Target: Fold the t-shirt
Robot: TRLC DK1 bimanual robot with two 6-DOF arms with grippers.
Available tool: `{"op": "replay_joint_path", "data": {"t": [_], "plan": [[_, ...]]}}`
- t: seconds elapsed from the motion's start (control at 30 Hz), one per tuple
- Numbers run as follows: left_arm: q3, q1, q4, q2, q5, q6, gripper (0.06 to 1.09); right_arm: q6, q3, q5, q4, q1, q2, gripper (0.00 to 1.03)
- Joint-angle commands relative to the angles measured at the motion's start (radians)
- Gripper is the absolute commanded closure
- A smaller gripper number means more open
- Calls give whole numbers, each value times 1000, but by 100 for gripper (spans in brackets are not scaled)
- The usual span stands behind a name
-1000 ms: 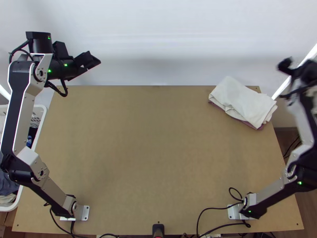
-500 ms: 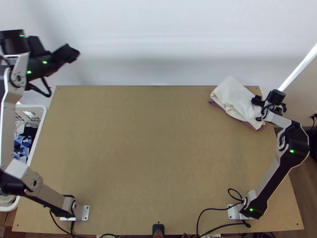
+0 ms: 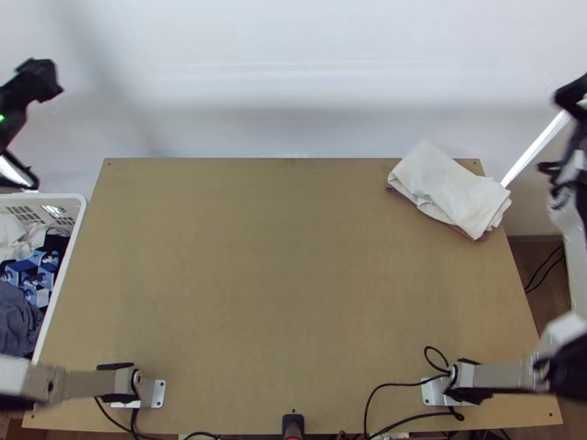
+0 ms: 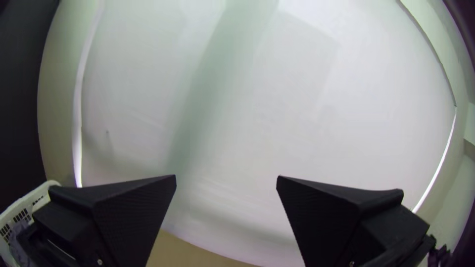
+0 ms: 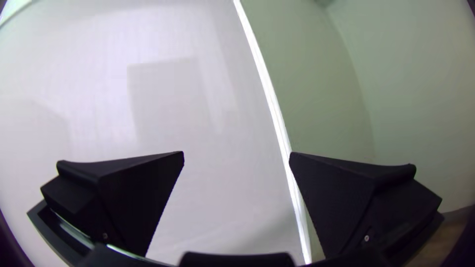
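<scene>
White t-shirt (image 3: 451,187) lies folded at the far right corner of the surface (image 3: 279,279), mauve edge beneath. Left claw (image 3: 51,79): spread wide, holding nothing, out past the far left corner. Right claw (image 3: 571,94): likewise wide, empty, beyond the right edge.

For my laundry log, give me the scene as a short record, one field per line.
Left gripper: open, off the far left corner
Right gripper: open, off the far right
Stack: folded cream cloth over mauve cloth
Stack location: far right corner of wooden table
White laundry basket: left of table, holding assorted cloth
T-shirt: cannot tell which cloth
</scene>
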Motion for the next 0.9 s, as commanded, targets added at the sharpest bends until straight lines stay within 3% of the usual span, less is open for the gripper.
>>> {"op": "replay_joint_path", "data": {"t": [0.0,0.1,0.2,0.37,0.53,0.77,0.87], "plan": [[-165,25,113,-139,-36,42,10,53,-49,-73,4,4,-105,4],[-368,45,259,-259,-59,78,10,36,-123,-181,39,9,-227,4],[-584,47,435,-379,-85,160,10,-59,-245,-259,82,38,-380,4],[-906,53,653,-543,-102,252,10,-151,-480,-331,107,144,-635,4],[-1216,42,899,-719,-102,331,10,-176,-742,-337,52,240,-921,4],[-1514,35,962,-928,-102,343,10,-205,-943,-310,-165,308,-1152,4],[-1619,13,962,-1015,-107,338,10,-248,-1055,-311,-166,318,-1241,4]]}}
